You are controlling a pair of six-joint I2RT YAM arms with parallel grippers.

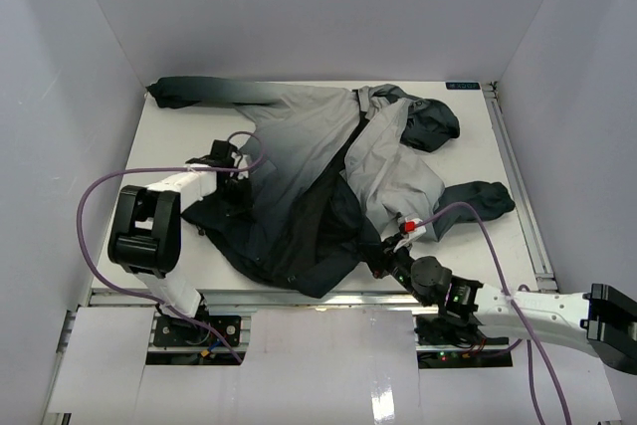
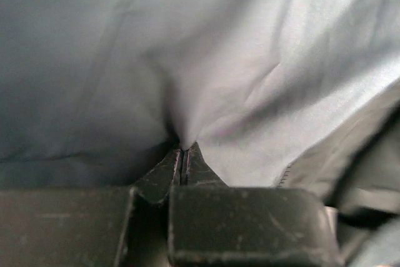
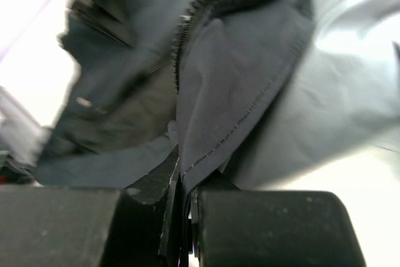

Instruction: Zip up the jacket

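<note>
The jacket lies spread across the white table, light grey fading to dark charcoal at its hem, with its front open and the dark lining showing. My left gripper is at the jacket's left side. In the left wrist view it is shut on a pinch of grey fabric. My right gripper is at the near hem. In the right wrist view it is shut on a stitched edge of the jacket, and the open zipper teeth run above it.
The white table is boxed in by pale walls. A metal rail runs along its right edge. A purple cable loops out from the left arm, another from the right arm. The hood lies at the back right.
</note>
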